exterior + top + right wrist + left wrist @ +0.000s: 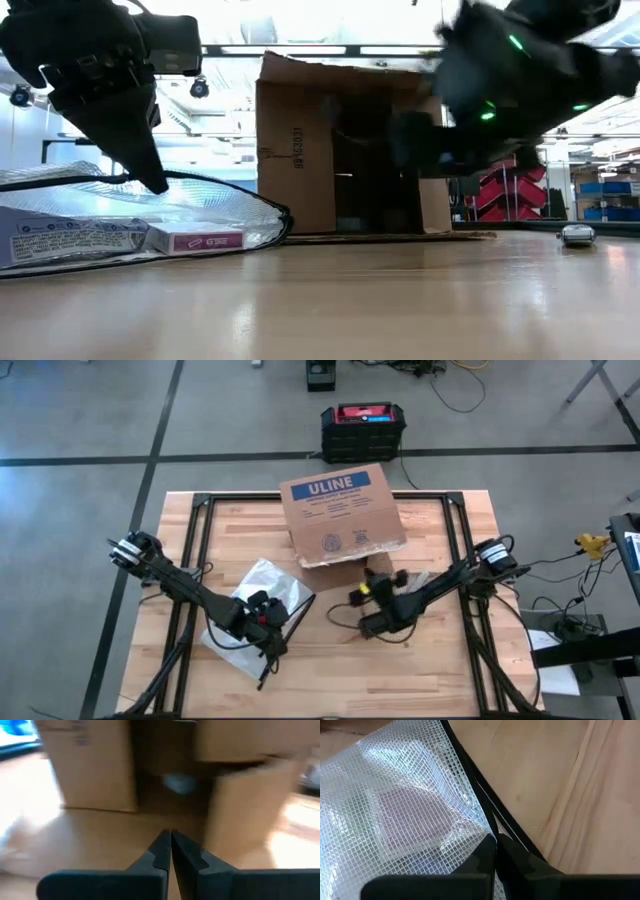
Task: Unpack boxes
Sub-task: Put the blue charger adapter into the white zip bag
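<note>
1. The cardboard box (343,515) lies on its side at the far middle of the surface (440,680), opening toward the arms.
2. Right gripper (170,839), fingers pressed together, points at that opening; reaching in shut could shove the box or its contents away.
3. Left gripper (493,840), fingers also together, rests on the mesh bag (262,603) and could drag it.
4. The label reads "ULINE".

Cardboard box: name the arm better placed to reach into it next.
Right, probably. The right pincer, shut, sits just before the cardboard box's open side, facing in. The left pincer, shut, is farther off at the mesh bag's edge.
</note>
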You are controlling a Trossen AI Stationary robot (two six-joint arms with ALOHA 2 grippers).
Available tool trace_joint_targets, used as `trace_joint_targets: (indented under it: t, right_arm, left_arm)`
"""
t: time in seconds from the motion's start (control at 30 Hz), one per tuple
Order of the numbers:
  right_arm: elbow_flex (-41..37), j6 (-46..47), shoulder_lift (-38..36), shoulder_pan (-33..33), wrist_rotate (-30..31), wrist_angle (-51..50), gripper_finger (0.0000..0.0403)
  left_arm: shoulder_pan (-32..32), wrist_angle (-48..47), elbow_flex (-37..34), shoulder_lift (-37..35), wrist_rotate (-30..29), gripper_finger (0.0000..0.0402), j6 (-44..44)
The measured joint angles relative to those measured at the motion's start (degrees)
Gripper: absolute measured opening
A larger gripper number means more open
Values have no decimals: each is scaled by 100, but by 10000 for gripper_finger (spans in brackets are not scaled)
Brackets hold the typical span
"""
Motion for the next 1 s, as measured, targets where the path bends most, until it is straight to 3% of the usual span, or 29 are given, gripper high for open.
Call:
trace_joint_targets:
  t: [0.13, 0.23, 0.33, 0.53, 0.83, 1.0]
  right_arm:
    - [24, -2562, 288, -268, 295, 2509, 0]
    - [50, -3451, 331, -574, 803, 3175, 0]
    - [50, -3414, 331, -867, 1188, 3209, 0]
    - [50, -3146, 331, -1001, 1262, 3264, 0]
    - [223, -4076, 336, -1115, 1332, 3281, 0]
    - [199, -4097, 280, -1073, 1753, 2811, 0]
  left_arm:
    - [0, 1, 0, 0, 2, 0, 0]
    - [0, 4, 0, 0, 4, 0, 2]
    - [0, 3, 0, 1, -5, 0, 83]
    - [7, 11, 0, 4, -219, 0, 151]
    - [13, 44, 0, 7, -247, 0, 151]
    - [13, 50, 0, 7, -242, 0, 149]
